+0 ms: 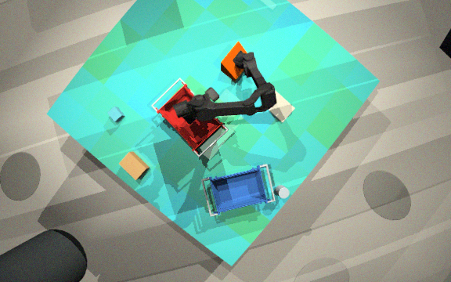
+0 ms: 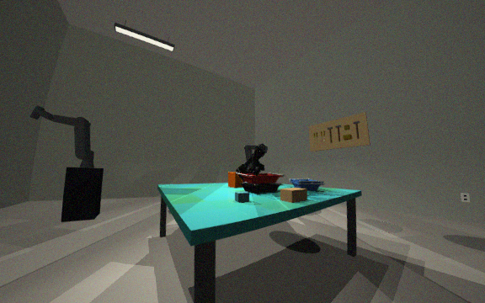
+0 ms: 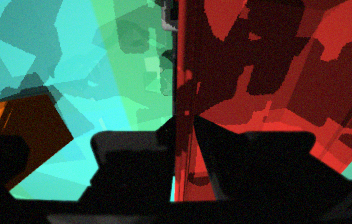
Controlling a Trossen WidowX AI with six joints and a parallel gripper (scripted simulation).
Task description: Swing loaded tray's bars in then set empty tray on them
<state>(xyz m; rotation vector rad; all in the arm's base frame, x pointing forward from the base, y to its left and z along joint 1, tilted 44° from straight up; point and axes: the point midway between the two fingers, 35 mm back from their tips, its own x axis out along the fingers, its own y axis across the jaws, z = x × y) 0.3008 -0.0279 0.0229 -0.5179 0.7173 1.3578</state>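
Observation:
The red tray (image 1: 203,134) (image 2: 261,178) (image 3: 277,107) looks empty and roughly level. Its own wire bars stand out past its ends. It is directly above a dark tray (image 2: 261,188), which is hidden from above; its load and bars cannot be made out. The small gap or contact between the two trays is unclear. My gripper (image 3: 185,119) points down and is shut on the red tray's long rim, on the side towards the orange block; in the top and exterior views the fingertips are hidden by the arm or tray.
A blue tray (image 1: 238,189) (image 2: 306,183) with its bars out stands near a white cylinder (image 1: 283,192). An orange block (image 1: 232,63) (image 2: 233,179) (image 3: 37,130) is beside the arm base. A tan block (image 1: 133,165) (image 2: 294,194) and a small blue-grey cube (image 1: 116,114) (image 2: 242,197) stand on the opposite side.

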